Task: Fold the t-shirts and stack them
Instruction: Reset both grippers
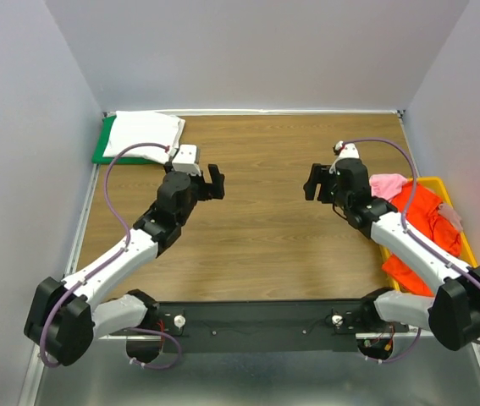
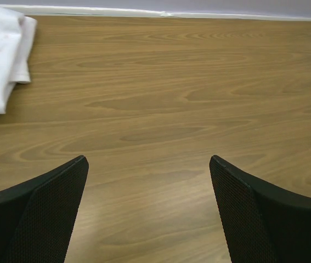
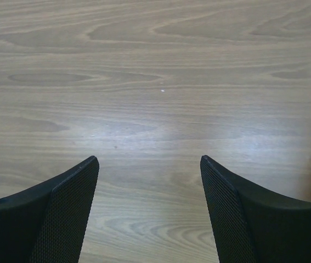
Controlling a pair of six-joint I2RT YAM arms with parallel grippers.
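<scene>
White t-shirt (image 1: 142, 133) folded flat at far-left corner of worktop (image 1: 265, 220), lying on green t-shirt (image 1: 101, 152); stack's long side runs approx. along back wall. Orange-red t-shirt (image 1: 417, 228) crumpled in yellow bin (image 1: 433, 179) at right, stretched near-to-far; pink t-shirt (image 1: 387, 183) bunched at bin's far end. Left fingers (image 2: 40, 213) & right fingers (image 3: 45, 213) spread wide, gripping nothing; both over bare wood mid-worktop, facing each other.

A wood-grain table (image 1: 265, 169) bears a yellow bin (image 1: 433, 180) at its right edge, within grey walls (image 1: 265, 51).
</scene>
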